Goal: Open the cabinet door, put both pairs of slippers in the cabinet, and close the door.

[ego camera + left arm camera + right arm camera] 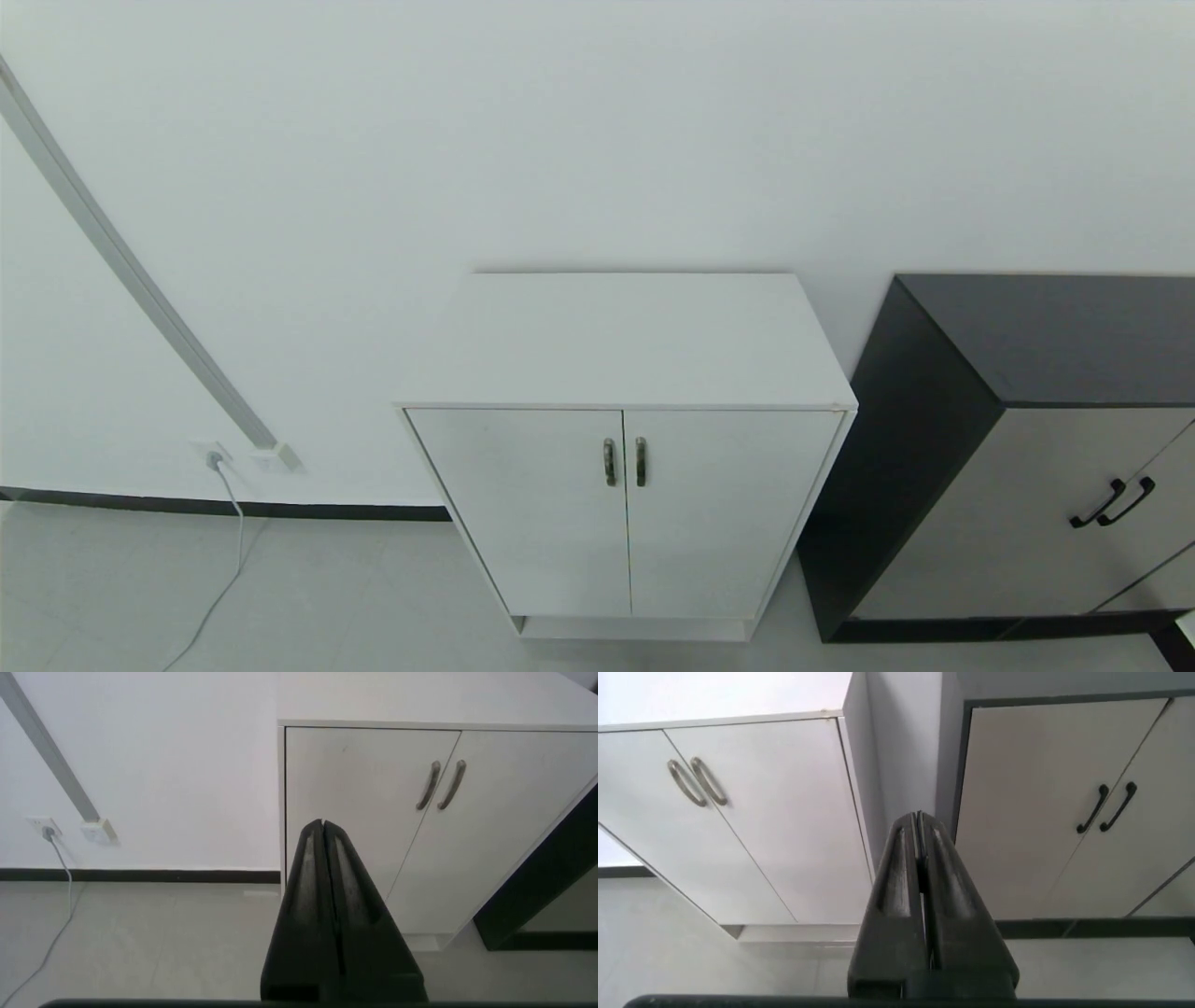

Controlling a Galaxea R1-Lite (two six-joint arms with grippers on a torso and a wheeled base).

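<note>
White cabinet (625,345) stands on the floor (327,597) with its back against the wall (560,140). It lies ahead of both arms and well apart from them, touched by neither. Its two doors (523,513) are shut, and two metal handles (610,462) sit upright side by side at the seam between them.

The left fingers (313,859) are pressed flat together with nothing between them, and they hang in the air in front of the cabinet's left door. The right fingers (909,854) are likewise pressed together and hold nothing. They hang before the narrow gap between the white cabinet and a dark cabinet (915,448).

There are two cabinets in all. The dark one stands just beside the white one on the robot's right, also against the wall. It has two pale doors, both shut, and two black handles (1111,502).

Low on the wall to the left is one socket (213,455) with one plug in it. A grey cable (233,541) trails from it down across the floor. One cable duct (121,252) runs slantwise up the wall.
</note>
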